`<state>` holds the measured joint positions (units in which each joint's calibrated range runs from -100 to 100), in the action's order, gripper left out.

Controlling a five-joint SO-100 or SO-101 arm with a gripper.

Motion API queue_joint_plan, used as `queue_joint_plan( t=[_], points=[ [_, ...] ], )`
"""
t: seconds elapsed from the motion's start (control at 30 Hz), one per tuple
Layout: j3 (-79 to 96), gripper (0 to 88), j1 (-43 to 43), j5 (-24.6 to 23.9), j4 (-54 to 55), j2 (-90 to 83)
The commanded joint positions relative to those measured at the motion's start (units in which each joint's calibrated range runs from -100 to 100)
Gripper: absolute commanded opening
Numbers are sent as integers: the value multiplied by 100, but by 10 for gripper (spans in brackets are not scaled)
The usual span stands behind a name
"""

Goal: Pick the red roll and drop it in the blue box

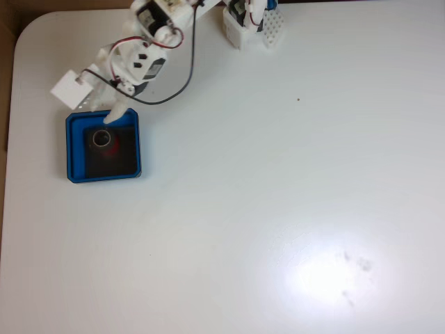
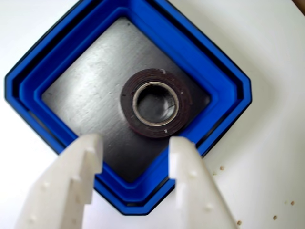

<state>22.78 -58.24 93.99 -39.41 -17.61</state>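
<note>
The red roll (image 2: 155, 103) lies flat on the black floor of the blue box (image 2: 200, 57), hole facing up, with a grey-white inner core. In the fixed view the blue box (image 1: 76, 149) sits at the table's upper left with the red roll (image 1: 104, 140) inside it. My white gripper (image 2: 136, 145) hangs above the box's near corner, open, both fingers apart with nothing between them. From the fixed view the gripper (image 1: 115, 111) reaches over the box's top rim.
The arm's base (image 1: 249, 21) stands at the table's top edge, with a black cable (image 1: 184, 76) looping down beside the arm. White tabletop stretches to the right and below the box. Small crumbs (image 2: 221, 168) lie on the table beside the box.
</note>
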Motion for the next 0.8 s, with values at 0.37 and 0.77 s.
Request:
queue_joint_plan(
  t=[0.37,0.77],
  points=[
    [4676,130,2184,14,187,-5613],
    [6141,130,3601,-12,195,-6884]
  ],
)
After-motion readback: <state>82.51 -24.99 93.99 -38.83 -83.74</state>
